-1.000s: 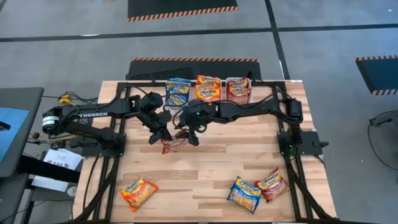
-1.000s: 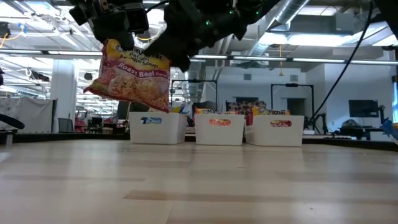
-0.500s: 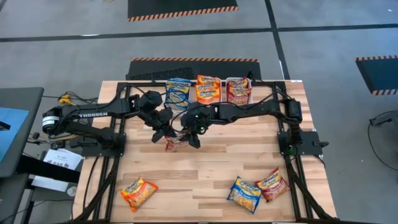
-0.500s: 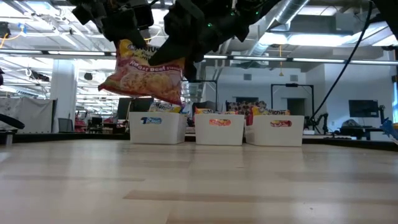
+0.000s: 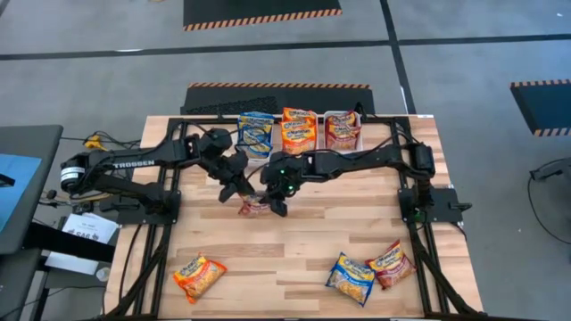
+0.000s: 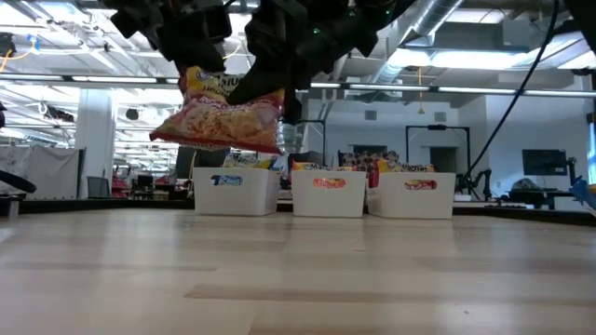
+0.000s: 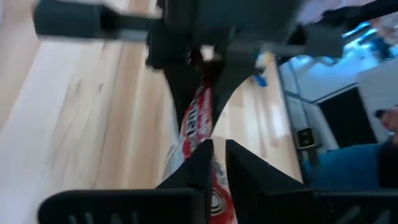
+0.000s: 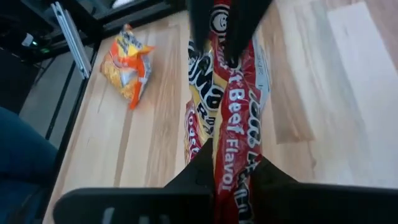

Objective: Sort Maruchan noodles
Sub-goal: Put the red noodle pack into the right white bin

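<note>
A dark red Maruchan noodles packet [image 5: 254, 207] marked Roast Beef hangs in the air over the middle of the table, between my two grippers. My left gripper [image 5: 241, 192] is shut on its logo end and my right gripper [image 5: 274, 205] is shut on the opposite end. The low view shows the packet [image 6: 222, 116] well above the tabletop. An orange packet [image 5: 199, 275], a blue one [image 5: 351, 278] and a dark red one [image 5: 391, 265] lie flat near the table's front edge. My left gripper pinches the packet's logo end [image 7: 200, 127] between its two fingers [image 7: 193, 171], coming from the table's left and slanting down. The packet runs away from it toward the other gripper, clear of the table. My right gripper pinches the opposite end [image 8: 231, 168] between its two fingers [image 8: 194, 177], coming from the table's right and slanting down. There the packet is bunched lengthwise and stands edge-on, spanning between both grippers.
Three white trays stand along the far edge: one with blue packets [image 5: 256, 132], one with orange [image 5: 299, 127], one with dark red [image 5: 343, 129]. The low view shows them [image 6: 329, 193] behind the held packet. Bare wood lies between the middle and the front packets.
My right gripper has rolled and shut on the packet's free end; its fingers stood wide apart a second ago. The packet, which hung face-on below my left gripper, has tipped up flatter and bunched narrower. My left gripper has shifted slightly to the right.
</note>
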Available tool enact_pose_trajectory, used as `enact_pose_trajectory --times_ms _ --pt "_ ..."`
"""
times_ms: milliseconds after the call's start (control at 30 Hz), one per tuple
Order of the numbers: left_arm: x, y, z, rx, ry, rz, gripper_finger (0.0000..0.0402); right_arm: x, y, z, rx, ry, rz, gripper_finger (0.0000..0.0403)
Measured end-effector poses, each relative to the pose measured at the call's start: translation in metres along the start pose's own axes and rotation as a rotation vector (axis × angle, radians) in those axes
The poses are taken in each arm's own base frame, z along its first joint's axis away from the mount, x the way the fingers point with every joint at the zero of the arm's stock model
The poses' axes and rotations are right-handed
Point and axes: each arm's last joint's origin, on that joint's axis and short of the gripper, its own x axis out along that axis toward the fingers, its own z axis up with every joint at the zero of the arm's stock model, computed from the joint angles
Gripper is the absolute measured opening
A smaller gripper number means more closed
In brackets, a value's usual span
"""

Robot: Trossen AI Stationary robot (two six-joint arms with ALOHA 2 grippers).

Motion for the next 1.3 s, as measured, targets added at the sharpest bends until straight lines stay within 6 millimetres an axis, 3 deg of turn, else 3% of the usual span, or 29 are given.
enact_pose_trajectory --times_ms 300,433,567,767,900,1033,1200,1300 --pt "-0.014 0.005 0.027 0.003 -0.201 -0.049 0.0082 -0.014 0.001 -0.017 0.083 0.198 -0.128 0.0035" --pt "-0.031 0.001 0.051 0.058 -0.29 -0.031 0.0086 -0.044 -0.003 -0.017 0.057 0.278 -0.217 0.0035" --pt "-0.05 -0.006 0.073 0.155 -0.373 -0.004 0.0087 -0.086 -0.015 -0.01 0.014 0.301 -0.311 0.0035" --pt "-0.072 -0.015 0.095 0.225 -0.46 0.024 0.0087 -0.167 -0.045 0.002 -0.029 0.267 -0.543 0.0037" --pt "-0.08 -0.017 0.103 0.259 -0.499 0.067 0.0087 -0.22 -0.068 0.001 0.001 0.248 -0.665 0.0037" --pt "-0.083 -0.015 0.104 0.272 -0.524 0.141 0.0087 -0.257 -0.093 -0.008 0.06 0.271 -0.739 0.0035" --pt "-0.085 -0.012 0.105 0.253 -0.54 0.215 0.0087 -0.269 -0.117 -0.021 0.108 0.368 -0.739 0.0038" --pt "-0.085 -0.011 0.105 0.245 -0.55 0.246 0.0087 -0.26 -0.128 -0.029 0.129 0.446 -0.692 0.0039"
